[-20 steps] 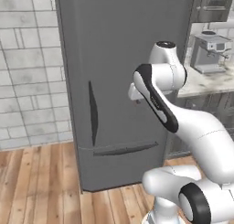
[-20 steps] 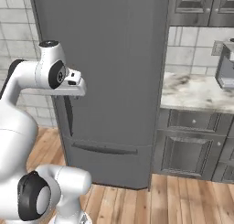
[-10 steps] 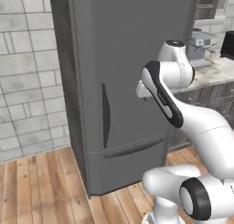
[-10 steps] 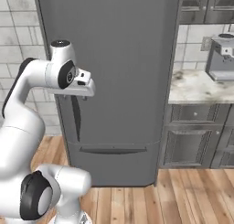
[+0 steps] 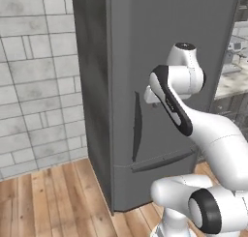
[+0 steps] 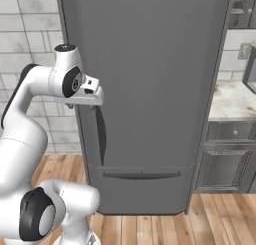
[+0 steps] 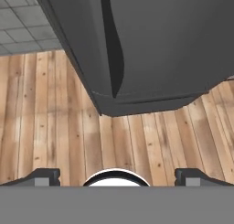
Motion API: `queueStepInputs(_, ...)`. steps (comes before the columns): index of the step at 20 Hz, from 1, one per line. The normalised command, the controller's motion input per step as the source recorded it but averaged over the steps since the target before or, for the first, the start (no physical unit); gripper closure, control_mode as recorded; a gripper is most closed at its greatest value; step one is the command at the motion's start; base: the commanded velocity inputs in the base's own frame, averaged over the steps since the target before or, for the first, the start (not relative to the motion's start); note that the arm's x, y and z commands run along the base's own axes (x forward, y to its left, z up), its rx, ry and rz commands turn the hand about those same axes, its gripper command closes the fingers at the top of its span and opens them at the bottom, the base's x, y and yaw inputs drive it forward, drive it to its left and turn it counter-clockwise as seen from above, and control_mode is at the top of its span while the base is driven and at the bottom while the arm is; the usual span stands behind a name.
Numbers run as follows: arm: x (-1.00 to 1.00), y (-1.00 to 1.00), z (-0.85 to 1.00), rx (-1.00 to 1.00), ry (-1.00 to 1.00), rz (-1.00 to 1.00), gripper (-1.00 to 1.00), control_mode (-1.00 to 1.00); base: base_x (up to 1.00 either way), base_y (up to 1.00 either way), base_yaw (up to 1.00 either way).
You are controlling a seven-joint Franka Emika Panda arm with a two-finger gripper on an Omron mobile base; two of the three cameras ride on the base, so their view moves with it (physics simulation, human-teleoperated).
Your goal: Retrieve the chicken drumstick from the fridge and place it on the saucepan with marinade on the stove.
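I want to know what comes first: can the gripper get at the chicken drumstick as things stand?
Probably not: the fridge door is shut. The gripper, open, points down at the floor, beside the door handle.

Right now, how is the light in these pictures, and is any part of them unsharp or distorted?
Left base view: soft even light, the fridge side panel darker than its front. Right base view: flat light, a faint sheen on the door, no hard shadows. Hand view: the fridge looks slanted by the camera tilt; the wooden floor is slightly soft.
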Motion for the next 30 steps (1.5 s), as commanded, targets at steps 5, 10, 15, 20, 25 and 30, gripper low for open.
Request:
queueStepInputs(5, 0.0, 0.0, 0.0, 0.0, 0.0, 0.0, -1.0, 1.0, 0.34, 0.19, 0.01)
queueStepInputs(10, 0.0, 0.0, 0.0, 0.0, 0.0, 0.0, -1.0, 1.0, -0.29, 0.06, 0.02)
queueStepInputs(15, 0.0, 0.0, 0.0, 0.0, 0.0, 0.0, -1.0, 1.0, -0.7, 0.18, 0.0)
queueStepInputs(20, 0.0, 0.0, 0.0, 0.0, 0.0, 0.0, -1.0, 1.0, -0.43, 0.69, 0.0)
queueStepInputs(25, 0.0, 0.0, 0.0, 0.0, 0.0, 0.0, -1.0, 1.0, -0.02, 0.81, 0.0)
queueStepInputs(30, 0.0, 0.0, 0.0, 0.0, 0.0, 0.0, -1.0, 1.0, 0.0, 0.03, 0.0)
